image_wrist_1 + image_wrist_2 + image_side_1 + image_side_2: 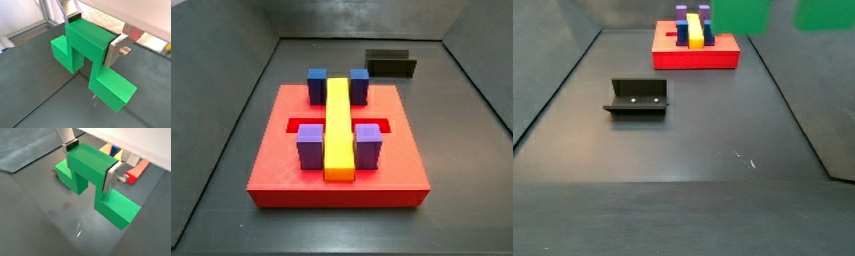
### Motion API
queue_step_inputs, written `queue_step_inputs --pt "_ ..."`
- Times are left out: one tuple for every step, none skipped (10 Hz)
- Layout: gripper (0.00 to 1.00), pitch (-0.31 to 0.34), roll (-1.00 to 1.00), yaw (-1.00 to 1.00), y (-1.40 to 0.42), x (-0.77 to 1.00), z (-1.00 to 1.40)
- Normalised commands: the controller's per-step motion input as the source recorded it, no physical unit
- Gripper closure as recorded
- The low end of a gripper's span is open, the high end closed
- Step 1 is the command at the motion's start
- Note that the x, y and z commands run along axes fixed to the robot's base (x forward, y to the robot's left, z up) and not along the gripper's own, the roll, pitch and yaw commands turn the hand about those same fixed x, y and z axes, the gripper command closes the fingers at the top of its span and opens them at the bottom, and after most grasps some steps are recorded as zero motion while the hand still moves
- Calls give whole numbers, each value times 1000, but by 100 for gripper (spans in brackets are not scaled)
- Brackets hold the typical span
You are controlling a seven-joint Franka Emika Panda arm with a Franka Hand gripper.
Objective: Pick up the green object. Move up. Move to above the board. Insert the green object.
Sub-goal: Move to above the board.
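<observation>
The green object [80, 47] is a bright green arch-like piece with a raised centre cube and two lower side cubes. My gripper [93, 35] is shut on its centre cube, one silver finger [115, 50] on each side, as both wrist views show [91, 160]. The piece [87, 173] hangs above the dark floor. In a side view only its green lower cubes [743, 14] show at the top edge, right of the board [694, 58]. The board [338, 185] is a red slab bearing a yellow bar [338, 120] and blue-purple blocks. Its edge shows behind the fingers [130, 172].
The fixture [637, 98], a dark L-shaped bracket, stands on the floor in front of the board; it also shows behind the board in a side view [392, 64]. Dark walls ring the floor [714, 150].
</observation>
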Motion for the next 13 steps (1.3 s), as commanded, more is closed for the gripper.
queue_step_inputs --pt "100 23 -57 3 -1400 267 125" --pt "100 15 -43 2 -1400 264 124" --pt "100 21 -8 6 -1400 262 129" --pt "100 20 -32 4 -1400 262 131" --pt "100 34 -5 8 -1400 269 139" --pt "100 54 5 10 -1400 275 141" --pt "100 81 -2 8 -1400 291 143" --pt "100 106 -12 5 -1400 310 146" --pt "100 133 14 9 -1400 327 151" --pt "100 150 8 8 -1400 353 159" --pt "100 158 1 7 -1400 389 172" --pt "100 157 16 10 -962 291 123" --pt "100 142 34 4 -318 157 56"
